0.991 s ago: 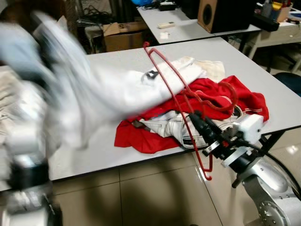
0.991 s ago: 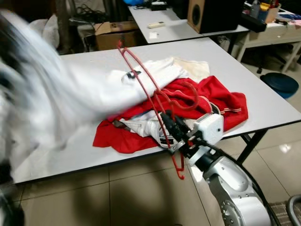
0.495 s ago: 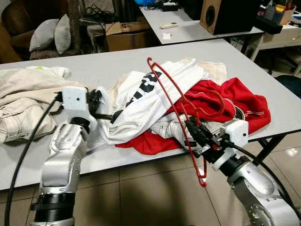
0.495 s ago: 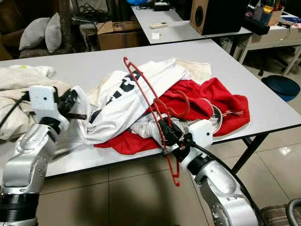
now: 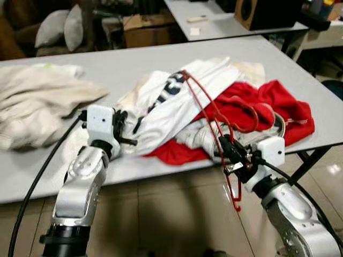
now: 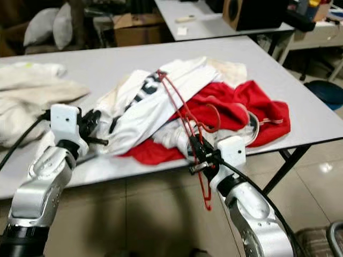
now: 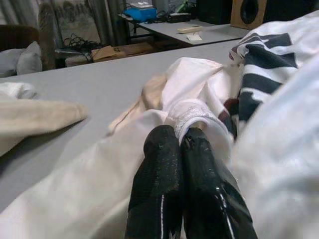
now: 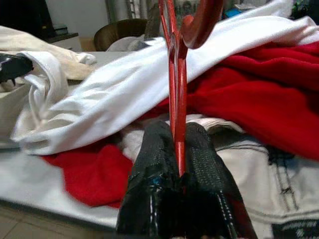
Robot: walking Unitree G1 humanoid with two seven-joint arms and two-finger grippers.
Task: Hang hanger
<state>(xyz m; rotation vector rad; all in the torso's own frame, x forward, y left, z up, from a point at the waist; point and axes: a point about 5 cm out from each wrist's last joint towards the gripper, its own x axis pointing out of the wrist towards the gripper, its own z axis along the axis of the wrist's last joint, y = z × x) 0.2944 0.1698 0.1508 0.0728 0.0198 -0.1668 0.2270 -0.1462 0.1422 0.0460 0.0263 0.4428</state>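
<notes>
A grey table (image 5: 134,64) spans the frame, with cream clothes (image 5: 37,99) heaped at the left and a red garment (image 5: 278,104) at the right. Across the centre lies a white shirt (image 5: 177,104) (dark stripes on it), its edge pinched in the closed left gripper (image 7: 180,142). At lower right, the right gripper (image 8: 177,134) clamps a red hanger (image 5: 211,115), which leans over the pile.

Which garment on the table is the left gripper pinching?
The white shirt with dark stripes, pinched at its edge by the left gripper; the red garment and cream pile lie untouched.
</notes>
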